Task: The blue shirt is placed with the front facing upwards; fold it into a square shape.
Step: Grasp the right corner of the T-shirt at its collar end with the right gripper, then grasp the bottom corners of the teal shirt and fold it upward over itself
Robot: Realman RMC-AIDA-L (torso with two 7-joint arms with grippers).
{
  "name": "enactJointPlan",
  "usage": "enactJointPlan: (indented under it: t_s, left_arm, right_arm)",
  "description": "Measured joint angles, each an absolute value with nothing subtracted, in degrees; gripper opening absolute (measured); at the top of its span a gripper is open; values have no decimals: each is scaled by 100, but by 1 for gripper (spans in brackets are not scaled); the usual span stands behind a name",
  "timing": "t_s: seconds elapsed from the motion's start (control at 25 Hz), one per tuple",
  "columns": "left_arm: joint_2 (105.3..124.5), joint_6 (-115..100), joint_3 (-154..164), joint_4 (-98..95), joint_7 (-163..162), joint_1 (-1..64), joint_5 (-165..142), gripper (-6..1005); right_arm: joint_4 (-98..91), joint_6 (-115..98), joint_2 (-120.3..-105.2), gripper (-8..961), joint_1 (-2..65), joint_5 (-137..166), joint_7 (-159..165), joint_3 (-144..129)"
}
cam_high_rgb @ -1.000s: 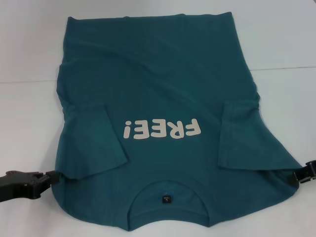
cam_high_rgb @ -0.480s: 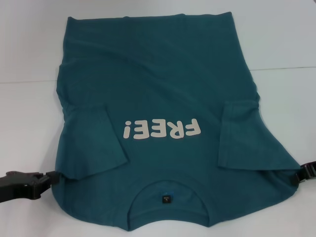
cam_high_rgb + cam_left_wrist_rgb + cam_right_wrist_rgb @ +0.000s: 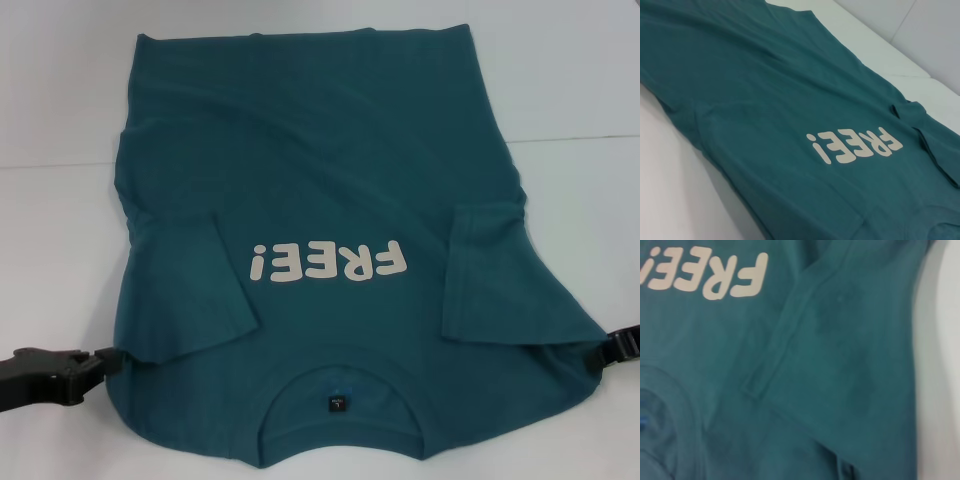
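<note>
The shirt (image 3: pixel 320 200) lies flat on the white table (image 3: pixel 560 90), front up, its collar (image 3: pixel 340 385) nearest the robot and its hem at the far end. The pale "FREE!" lettering (image 3: pixel 330 262) runs across the chest just beyond the collar, and a small dark label (image 3: pixel 337 404) sits inside the neck opening. Both sleeves are folded inward over the body: the left sleeve (image 3: pixel 195 290) lies to one side of the lettering, the right sleeve (image 3: pixel 480 275) to the other, each with its cuff edge angled toward the print. Soft creases run through the cloth between the lettering and the hem.

The left gripper (image 3: pixel 90 362) is low at the shirt's left shoulder, its black tip right at the fabric's edge beside the folded sleeve; its jaws are closed. The right gripper (image 3: pixel 612 352) shows only as a small black piece at the shirt's right shoulder, just beside the cloth, and its jaws are closed too.

The left wrist view looks across the chest of the shirt (image 3: pixel 765 100) and its lettering (image 3: pixel 855 145). The right wrist view is close over the folded right sleeve (image 3: pixel 850 340), beside the end of the lettering (image 3: pixel 715 275).
</note>
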State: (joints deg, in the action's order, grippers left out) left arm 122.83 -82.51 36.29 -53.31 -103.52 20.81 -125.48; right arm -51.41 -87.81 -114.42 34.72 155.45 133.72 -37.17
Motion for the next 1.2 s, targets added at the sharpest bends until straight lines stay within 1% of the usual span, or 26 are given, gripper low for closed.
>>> enactJointPlan:
  t_s: [0.24,0.52,0.76,1.0,1.2]
  left_arm:
    - [12263,-8679,3438,-5454,-10397,1991,-12551,2]
    - [12239,-9111,2988,-5473,-10363,1877,-12583,2]
    - [12234,-9454,2814,-5579,-10376,1688,-12607,2]
    - [12234,-9900,2522,-5677,-10376,1515,-12608,3]
    - [12274,-10177,2420,-5703,-10354,1315,-12607,3]
  right_arm:
    - [-5323,-9243,-11356,10,3209,15099,13211,-3686]
    - [-5688,-9729,-11292,9,2857,14785,13008,-3440]
    - [-5661,-10164,-11300,9,2620,14735,12594,-3001]
    - [-5592,-10455,-11242,9,2331,14711,12308,-2628]
    - [-5506,-10557,-11227,9,2133,14704,12143,-2420]
